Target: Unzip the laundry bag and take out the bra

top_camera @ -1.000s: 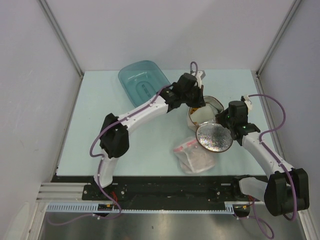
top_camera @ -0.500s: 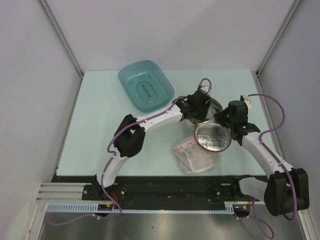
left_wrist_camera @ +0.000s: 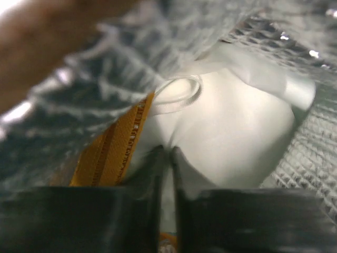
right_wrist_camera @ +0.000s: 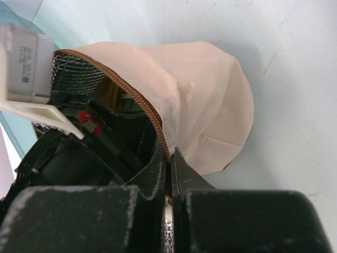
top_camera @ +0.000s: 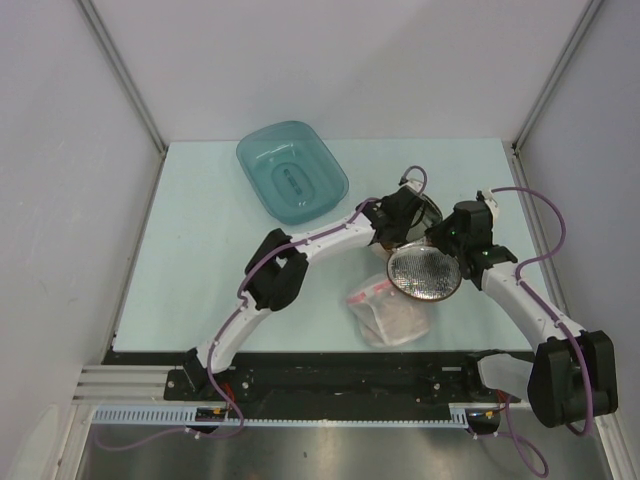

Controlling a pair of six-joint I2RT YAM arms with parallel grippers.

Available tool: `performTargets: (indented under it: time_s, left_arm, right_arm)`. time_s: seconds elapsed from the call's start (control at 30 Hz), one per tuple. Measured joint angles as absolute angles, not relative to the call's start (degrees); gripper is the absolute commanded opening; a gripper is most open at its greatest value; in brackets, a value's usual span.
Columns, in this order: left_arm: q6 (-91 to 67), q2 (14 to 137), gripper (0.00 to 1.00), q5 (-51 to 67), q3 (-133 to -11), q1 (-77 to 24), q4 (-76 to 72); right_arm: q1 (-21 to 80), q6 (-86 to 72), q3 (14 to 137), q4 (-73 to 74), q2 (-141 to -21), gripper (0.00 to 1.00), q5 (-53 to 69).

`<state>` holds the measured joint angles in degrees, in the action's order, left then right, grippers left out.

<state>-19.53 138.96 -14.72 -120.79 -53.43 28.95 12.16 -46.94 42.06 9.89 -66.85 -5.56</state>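
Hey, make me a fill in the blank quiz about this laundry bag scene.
The laundry bag has its two halves lying ___, not zipped shut.
The pincer gripping its zip rim is the ___ one.
The left pincer pinches the bra, white and ___ fabric.
Missing words: open, right, orange.

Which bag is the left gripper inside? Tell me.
The beige laundry bag, its rim pinched by the right gripper; the clear plastic bag lies flat, untouched.
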Motion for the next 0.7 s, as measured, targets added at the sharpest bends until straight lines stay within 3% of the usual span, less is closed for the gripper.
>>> performTargets:
  time_s: [0.2,0.4,0.7]
  left_arm:
    - [-19.20,137.40,0.00,-13.06,-119.66,-53.34,30.55]
    - [-19.46,123.55,0.00,-6.11,-108.01,-52.77,30.61]
    - [-21.21,111.28,0.01,3.46,-107.07,-51.66,27.73]
  right_arm:
    - [12.32,-46.96,42.06,9.61,-66.85,0.00,-5.56]
    - [12.62,-46.96,42.02,9.54,-66.87,0.00,-5.54]
    - [12.80,-47.00,41.98,9.43,-67.57,0.00,-5.56]
